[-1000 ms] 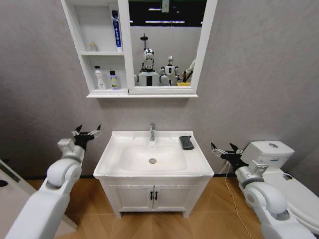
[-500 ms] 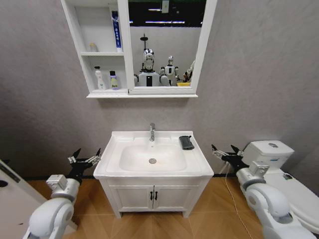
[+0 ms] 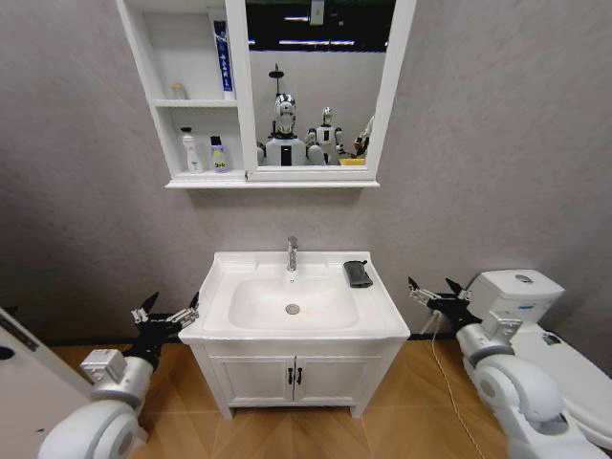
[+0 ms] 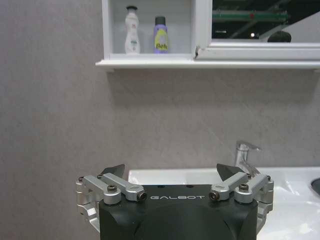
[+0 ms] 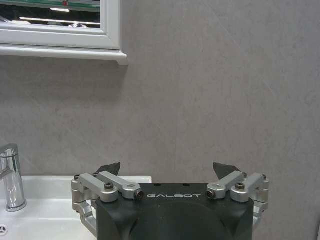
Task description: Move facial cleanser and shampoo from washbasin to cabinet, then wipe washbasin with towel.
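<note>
Two bottles are standing side by side in the lowest compartment of the cabinet [image 3: 196, 96]: a white bottle [image 3: 190, 150] and, just beside it toward the mirror [image 3: 320, 86], a smaller bottle with a yellow label [image 3: 219, 155]. Both are sitting upright, apart from each other, and the left wrist view is showing them the same way, white bottle [image 4: 131, 30] next to yellow-labelled bottle [image 4: 160, 35]. A tall blue tube [image 3: 222, 59] is leaning upright in the compartment above, with a small pale object [image 3: 178, 91] near the opposite wall of that shelf.

Below, the washbasin [image 3: 220, 311] is carrying the towel [image 3: 358, 273], which is lying folded on the rim at the robot's right of the chrome tap [image 3: 293, 253], clear of the bowl and the drain [image 3: 293, 309].

Flanking the basin, the left gripper [image 3: 168, 312] is hovering just beside the basin's left front corner with its fingers spread wide and nothing between them. The right gripper [image 3: 437, 291] is hanging in the gap between the basin's right edge and the white toilet [image 3: 535, 316], its fingers also splayed wide and empty. Beneath the basin, the low vanity [image 3: 295, 378] is standing with both doors closed.
</note>
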